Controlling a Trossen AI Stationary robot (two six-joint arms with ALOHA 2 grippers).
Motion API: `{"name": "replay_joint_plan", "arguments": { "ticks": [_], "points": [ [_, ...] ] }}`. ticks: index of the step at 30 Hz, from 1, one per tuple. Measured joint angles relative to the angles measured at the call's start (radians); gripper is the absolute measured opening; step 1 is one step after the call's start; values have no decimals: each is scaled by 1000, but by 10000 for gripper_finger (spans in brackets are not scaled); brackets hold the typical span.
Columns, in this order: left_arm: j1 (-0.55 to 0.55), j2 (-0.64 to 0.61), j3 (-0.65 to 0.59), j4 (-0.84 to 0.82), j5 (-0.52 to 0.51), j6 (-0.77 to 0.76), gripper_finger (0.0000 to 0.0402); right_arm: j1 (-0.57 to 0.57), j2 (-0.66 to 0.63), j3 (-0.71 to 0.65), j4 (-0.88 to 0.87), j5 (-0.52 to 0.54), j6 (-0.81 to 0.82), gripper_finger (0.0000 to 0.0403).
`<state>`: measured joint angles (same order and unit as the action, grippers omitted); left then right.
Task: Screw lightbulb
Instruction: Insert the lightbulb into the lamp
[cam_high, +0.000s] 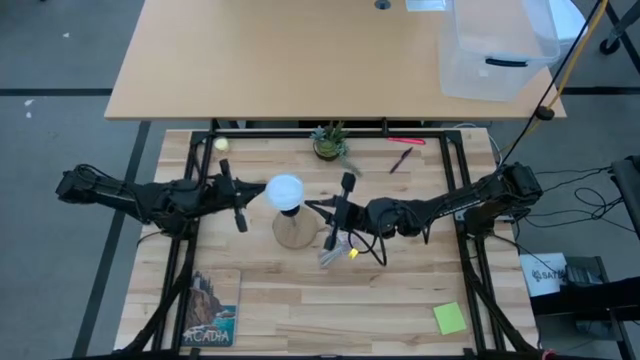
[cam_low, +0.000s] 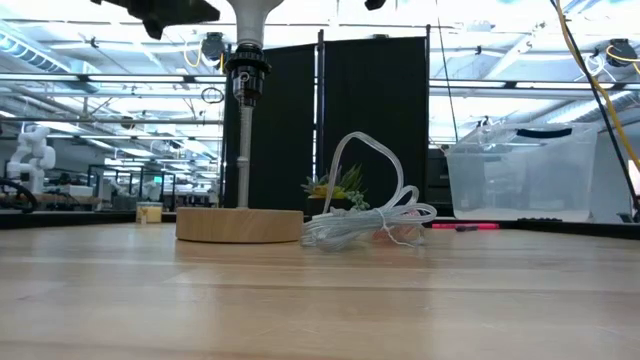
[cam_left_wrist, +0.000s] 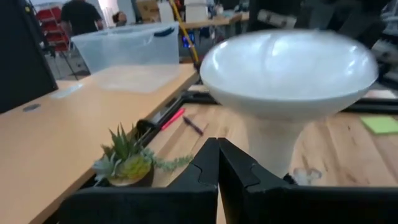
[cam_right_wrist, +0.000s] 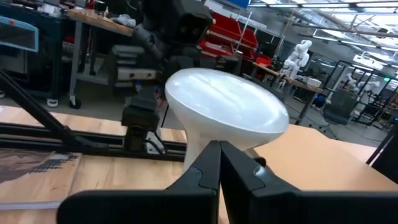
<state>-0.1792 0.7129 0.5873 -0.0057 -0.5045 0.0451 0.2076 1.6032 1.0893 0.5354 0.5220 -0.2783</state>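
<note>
Seen from above: lightbulb (cam_high: 285, 190) on the round wooden stand (cam_high: 292, 231) mid-table, left gripper (cam_high: 238, 205) just beside it on one side, right gripper (cam_high: 338, 214) on the other, and a book (cam_high: 210, 309) lettered "ACADIA" near the front edge. Seen from table level: bulb's neck in the black socket (cam_low: 245, 78) atop the post, white cord (cam_low: 368, 216) coiled beside the base. Seen from each wrist: fingers (cam_left_wrist: 217, 171) (cam_right_wrist: 217, 168) pressed together, empty, close before the bulb.

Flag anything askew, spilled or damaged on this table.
Nothing stands out. The lightbulb sits upright on the wooden stand, the white cord lies coiled beside its base, and both grippers, left gripper and right gripper, are shut nearby.
</note>
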Motion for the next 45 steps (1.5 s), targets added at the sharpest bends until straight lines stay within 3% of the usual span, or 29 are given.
{"name": "replay_joint_plan", "arguments": {
  "ticks": [7, 11, 18, 29, 45],
  "points": [
    [-51, -78, 0, -23, 16, 9, 0, 11, 0, 0, 10, 106, -23, 0],
    [-101, -129, 0, -20, 18, 29, 0, -5, 0, 0, 39, 112, -40, 0],
    [-140, -63, 0, 55, 58, 47, 0, -62, 0, 0, 67, 107, -49, 0],
    [-114, 15, 0, 141, 48, 68, 0, -107, 0, 0, 64, -28, -62, 0],
    [-12, 14, 0, 90, 43, 30, 0, -76, -2, 0, 26, -8, -63, 0]
  ]
}}
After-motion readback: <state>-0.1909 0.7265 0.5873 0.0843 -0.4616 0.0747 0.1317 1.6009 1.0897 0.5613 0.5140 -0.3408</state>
